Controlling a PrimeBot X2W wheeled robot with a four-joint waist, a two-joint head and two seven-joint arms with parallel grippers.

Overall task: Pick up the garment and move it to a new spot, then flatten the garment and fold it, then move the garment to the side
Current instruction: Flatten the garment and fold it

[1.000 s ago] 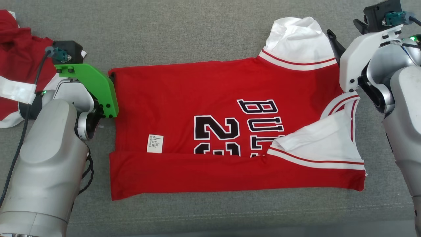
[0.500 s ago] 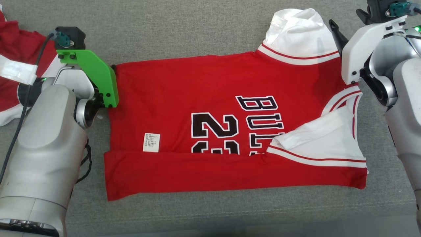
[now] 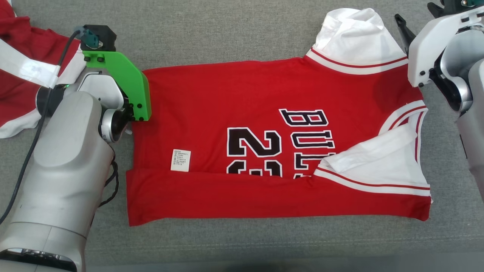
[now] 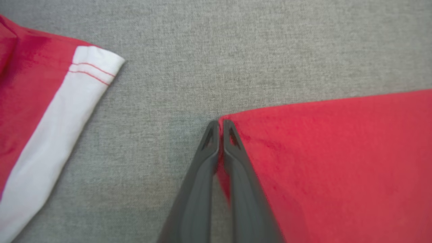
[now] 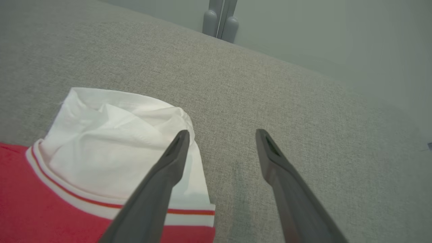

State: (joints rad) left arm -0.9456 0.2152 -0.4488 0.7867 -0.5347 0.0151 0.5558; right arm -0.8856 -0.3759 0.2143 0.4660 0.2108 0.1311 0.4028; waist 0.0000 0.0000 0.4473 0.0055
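The garment (image 3: 234,98) is a red jersey with white sleeves and black lettering, spread on the grey cushion with its near hem folded up over the print. In the left wrist view my left gripper (image 4: 220,123) is shut on the garment's far-left corner (image 4: 337,162), with red cloth pinched between the fingers. In the head view the green wrist mount (image 3: 128,83) hides those fingers. My right gripper (image 5: 221,135) is open over the cushion, just right of the bunched white sleeve (image 5: 111,141) at the garment's far-right corner. One of its dark fingers (image 3: 401,25) shows in the head view.
Another red and white garment (image 3: 22,64) lies crumpled at the far left, its white-banded edge (image 4: 40,111) a short way from my left gripper. The grey cushion (image 3: 227,30) extends beyond the jersey; its back edge meets a pale wall (image 5: 337,33).
My left gripper has shut on the garment's far-left corner. The head camera has shifted, so the whole picture sits differently. The right gripper stays open.
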